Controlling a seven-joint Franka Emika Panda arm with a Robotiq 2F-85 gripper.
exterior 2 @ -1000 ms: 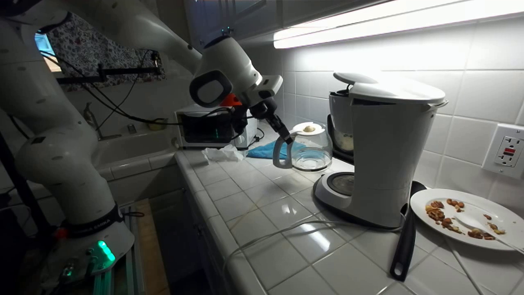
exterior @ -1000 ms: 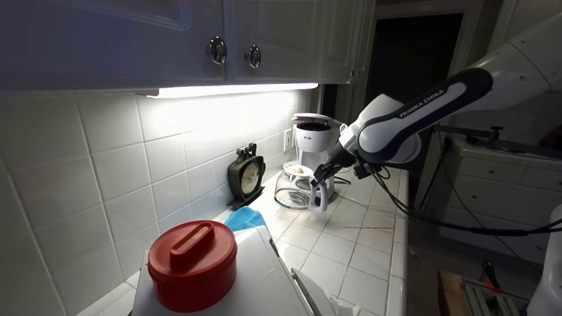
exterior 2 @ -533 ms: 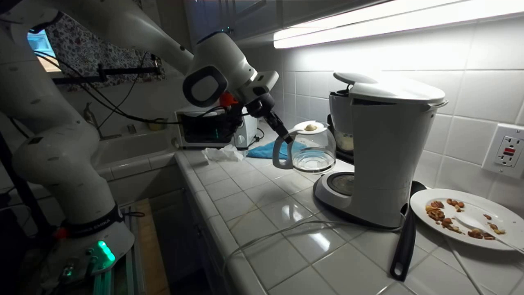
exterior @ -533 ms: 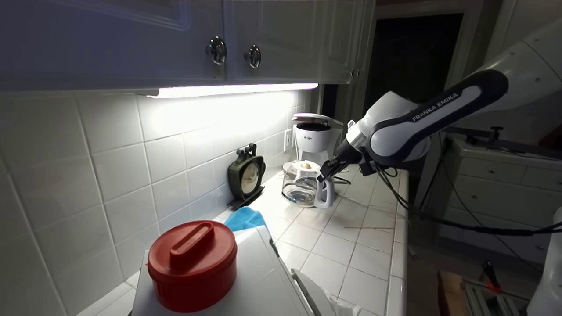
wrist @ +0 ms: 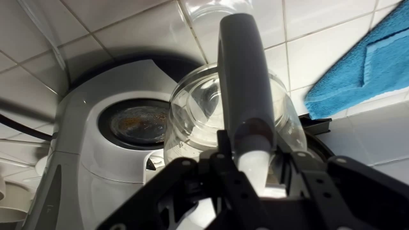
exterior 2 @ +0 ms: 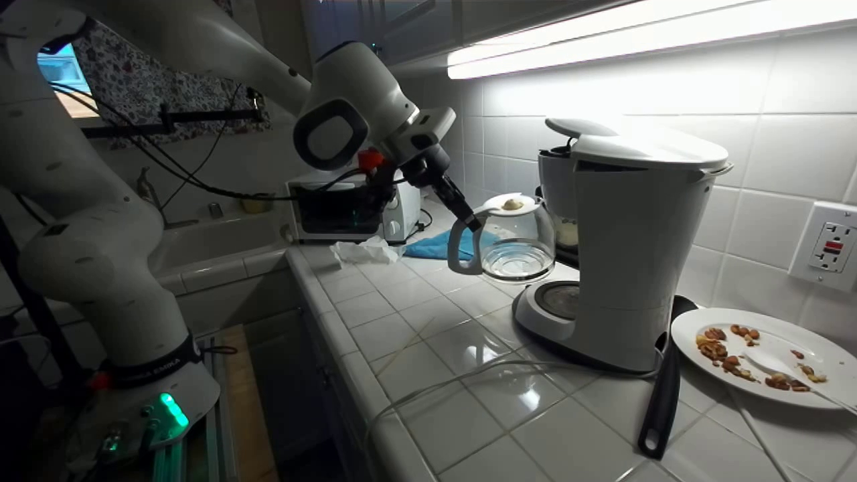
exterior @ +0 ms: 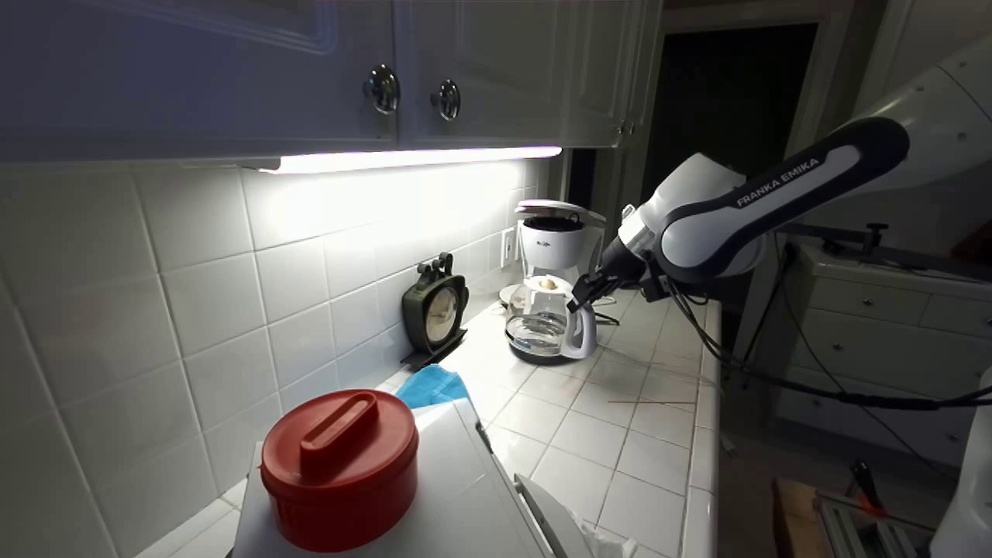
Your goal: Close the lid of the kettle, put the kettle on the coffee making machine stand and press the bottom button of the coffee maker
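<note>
Your gripper (wrist: 250, 143) has its fingers (wrist: 224, 143) clamped on the handle (wrist: 244, 73) of the kettle (exterior 2: 515, 251), glass hanging beside and below them, seemingly off the counter (exterior 2: 422, 298). Lid (exterior 2: 511, 205) looks down. Step is likely the placing: the stand (wrist: 137, 124) lies left of the fingers in the wrist view, so ease that way, hold the glass level, slip the lid under the brew head (exterior: 553, 246), lower once centred. It could swing; go slow. Counts: one kettle, one lid, one stand, one coffee maker (exterior 2: 629, 254), one blue towel (wrist: 354, 76) right of the fingers, one red tub (exterior: 341, 473) well apart. Bottom button: can't spot it.
</note>
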